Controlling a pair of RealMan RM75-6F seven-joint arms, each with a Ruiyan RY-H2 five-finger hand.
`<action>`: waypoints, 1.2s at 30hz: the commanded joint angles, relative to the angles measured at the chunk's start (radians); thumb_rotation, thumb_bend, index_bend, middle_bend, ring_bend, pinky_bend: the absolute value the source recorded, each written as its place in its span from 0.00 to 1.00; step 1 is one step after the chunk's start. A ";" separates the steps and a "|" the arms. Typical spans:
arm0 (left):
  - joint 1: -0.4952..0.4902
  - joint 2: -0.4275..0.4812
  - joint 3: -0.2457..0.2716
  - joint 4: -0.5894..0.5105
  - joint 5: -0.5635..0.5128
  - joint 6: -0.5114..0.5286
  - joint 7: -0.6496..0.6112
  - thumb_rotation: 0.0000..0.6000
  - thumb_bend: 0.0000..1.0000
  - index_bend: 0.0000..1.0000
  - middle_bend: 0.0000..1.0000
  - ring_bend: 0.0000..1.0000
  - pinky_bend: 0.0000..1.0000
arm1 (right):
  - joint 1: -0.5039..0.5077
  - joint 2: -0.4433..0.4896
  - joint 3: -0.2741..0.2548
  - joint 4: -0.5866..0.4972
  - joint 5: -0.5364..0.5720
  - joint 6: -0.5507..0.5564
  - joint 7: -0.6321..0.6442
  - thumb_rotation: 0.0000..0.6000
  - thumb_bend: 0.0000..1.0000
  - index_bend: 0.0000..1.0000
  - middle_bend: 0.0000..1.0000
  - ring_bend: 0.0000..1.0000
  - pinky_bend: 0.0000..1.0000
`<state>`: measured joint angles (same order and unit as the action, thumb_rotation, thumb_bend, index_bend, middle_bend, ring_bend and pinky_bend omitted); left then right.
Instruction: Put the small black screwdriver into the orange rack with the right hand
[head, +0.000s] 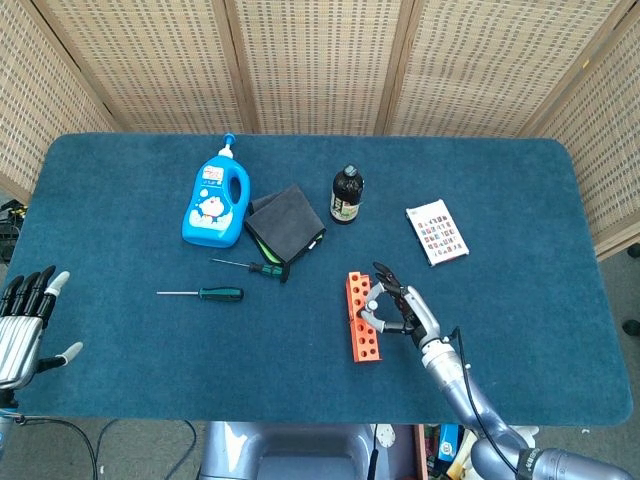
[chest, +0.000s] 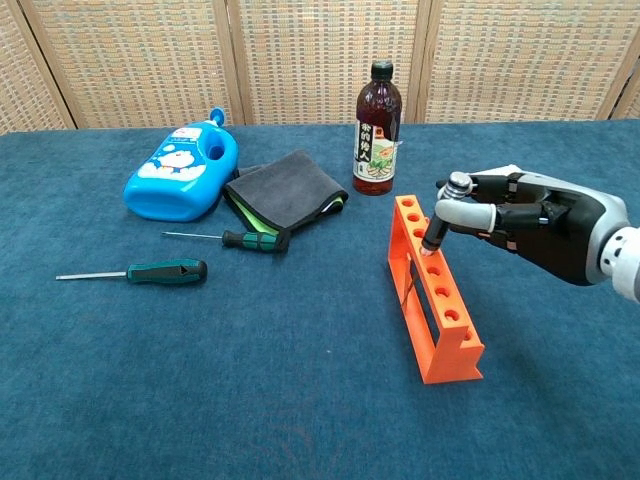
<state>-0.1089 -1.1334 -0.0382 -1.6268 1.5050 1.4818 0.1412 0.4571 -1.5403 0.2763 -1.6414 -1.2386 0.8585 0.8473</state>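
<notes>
Chest view: one orange rack (chest: 436, 303), three screwdrivers.
Right hand (chest: 530, 228): fingers pinching small black screwdriver (chest: 438, 230).
Bottle (chest: 377, 131) label: unreadable.

The rack (chest: 434, 297) sits on the surface (chest: 250, 380) just left of the right robot hand (chest: 520, 222). The bottle (chest: 377, 130) stands behind that hand. Two screwdrivers (chest: 155, 271) and a cloth (chest: 285, 192) lie far to its left.

Bright, even light — soft faint shadows, both views sharp, no glare

The left hand (head: 25, 325) is cut by the picture's edge.
</notes>
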 joint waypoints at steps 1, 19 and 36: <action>0.000 0.000 0.000 0.000 0.000 0.001 -0.001 1.00 0.00 0.00 0.00 0.00 0.00 | 0.001 -0.001 -0.004 0.003 -0.001 0.000 0.002 1.00 0.28 0.56 0.00 0.00 0.00; 0.000 0.000 -0.001 0.001 -0.001 0.001 -0.002 1.00 0.00 0.00 0.00 0.00 0.00 | 0.009 0.010 -0.021 0.016 -0.041 -0.004 0.021 1.00 0.23 0.35 0.00 0.00 0.00; 0.002 0.004 -0.002 0.001 -0.002 0.003 -0.011 1.00 0.00 0.00 0.00 0.00 0.00 | -0.019 0.063 0.001 0.003 -0.076 0.078 0.059 1.00 0.23 0.35 0.00 0.00 0.00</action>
<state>-0.1073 -1.1298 -0.0404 -1.6263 1.5029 1.4848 0.1306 0.4447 -1.4983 0.2728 -1.6347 -1.3012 0.9216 0.9139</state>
